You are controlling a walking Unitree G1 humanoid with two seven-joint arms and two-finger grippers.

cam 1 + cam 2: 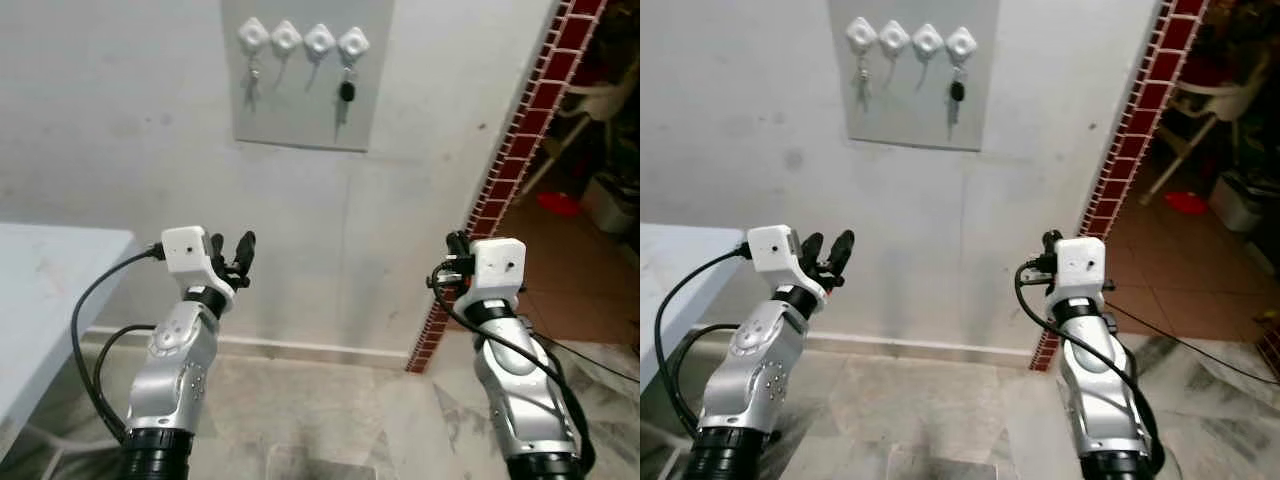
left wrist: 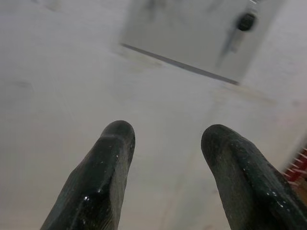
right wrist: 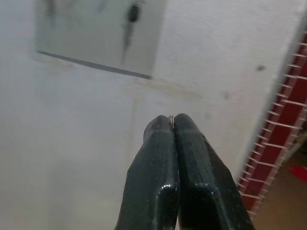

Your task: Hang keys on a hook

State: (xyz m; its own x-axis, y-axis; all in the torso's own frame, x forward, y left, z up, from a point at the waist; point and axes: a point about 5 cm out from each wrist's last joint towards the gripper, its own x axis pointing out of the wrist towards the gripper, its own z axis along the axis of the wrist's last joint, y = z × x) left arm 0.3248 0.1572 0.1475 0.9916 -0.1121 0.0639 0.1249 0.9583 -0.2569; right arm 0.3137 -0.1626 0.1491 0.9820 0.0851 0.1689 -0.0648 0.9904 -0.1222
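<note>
A grey hook board hangs on the white wall with several white hooks in a row. Small keys hang from the leftmost hook, and a black-headed key from the rightmost. My right gripper is raised below and to the right of the board. Its fingers are pressed shut, with a thin sliver of metal ring pinched at the tips; what hangs from it is hidden. My left gripper is raised below the board's left side, open and holding nothing, and its fingertips point at the wall.
A white table stands at the left, close to my left arm. A red tiled wall edge runs down on the right, with a doorway beyond it holding a plastic chair and a red object on the floor.
</note>
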